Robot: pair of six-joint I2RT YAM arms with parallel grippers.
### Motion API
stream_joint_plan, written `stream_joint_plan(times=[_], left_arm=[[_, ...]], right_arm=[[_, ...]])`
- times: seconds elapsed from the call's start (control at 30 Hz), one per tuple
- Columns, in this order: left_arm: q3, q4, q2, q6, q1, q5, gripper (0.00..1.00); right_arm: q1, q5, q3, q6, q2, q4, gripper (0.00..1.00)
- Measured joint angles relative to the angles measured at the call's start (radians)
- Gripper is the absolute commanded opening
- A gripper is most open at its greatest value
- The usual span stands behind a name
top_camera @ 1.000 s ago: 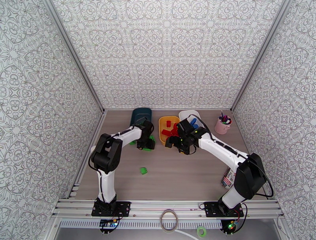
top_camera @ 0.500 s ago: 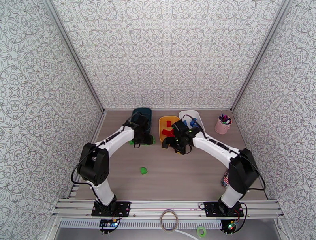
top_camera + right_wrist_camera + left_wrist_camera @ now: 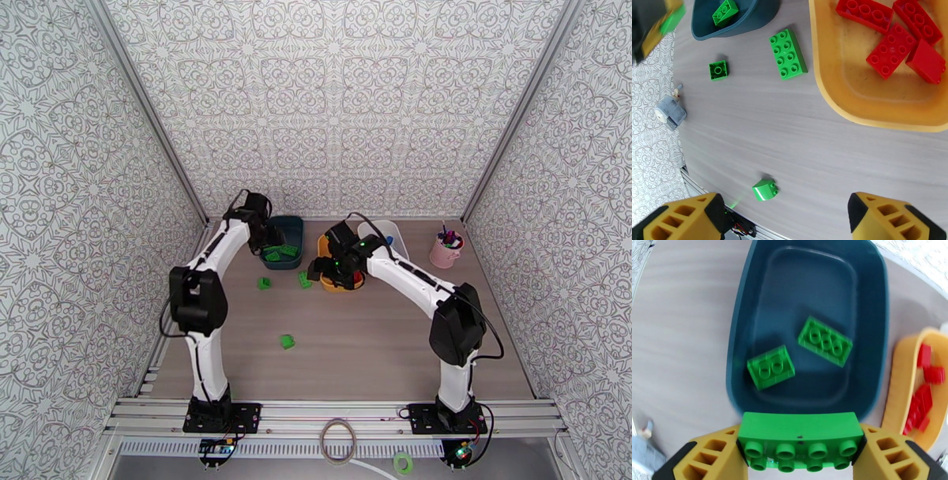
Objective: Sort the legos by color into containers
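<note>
My left gripper (image 3: 801, 455) is shut on a long green lego (image 3: 801, 433), hanging over the near rim of the dark teal container (image 3: 873, 338). Two green legos (image 3: 771, 367) lie inside that tub. From above, the left gripper (image 3: 271, 237) sits at the teal container (image 3: 294, 225). My right gripper (image 3: 790, 221) is open and empty above bare table, beside the yellow container (image 3: 837, 94), which holds several red legos (image 3: 888, 51). Loose green legos lie on the table: a long one (image 3: 788, 54), a small square one (image 3: 718, 70) and a wedge-shaped one (image 3: 765, 189). In the top view the right gripper (image 3: 325, 275) hangs at the yellow container (image 3: 341, 286).
The white container (image 3: 393, 235) stands to the right of the yellow one. A pink cup with pens (image 3: 446, 249) stands at the back right. Patterned walls close in both sides and the back. The front half of the table has free room around one green lego (image 3: 287, 341).
The left arm has swung back and left, carrying its green lego from the table to the teal tub's rim. The right gripper has shifted left and back, to the yellow tub's front.
</note>
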Motion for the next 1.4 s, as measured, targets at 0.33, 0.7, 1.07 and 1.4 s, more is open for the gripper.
stream_joint_plan(times=[0.33,0.7,1.07,1.4], left_arm=[[0.167,-0.051,0.153,0.014,0.002,0.018,0.82],[0.001,-0.041,0.043,0.025,-0.019,0.015,0.86],[-0.521,-0.006,-0.424,-0.079,-0.112,-0.023,0.86],[-1.018,-0.006,-0.713,-0.334,-0.346,-0.014,0.85]], right_arm=[[0.0,0.037,0.097,-0.031,0.068,-0.101,0.87],[0.0,0.037,0.128,-0.035,0.095,-0.126,0.84],[0.052,0.039,-0.068,-0.021,0.007,-0.083,0.83],[0.136,0.071,-0.429,0.07,-0.268,0.002,0.84]])
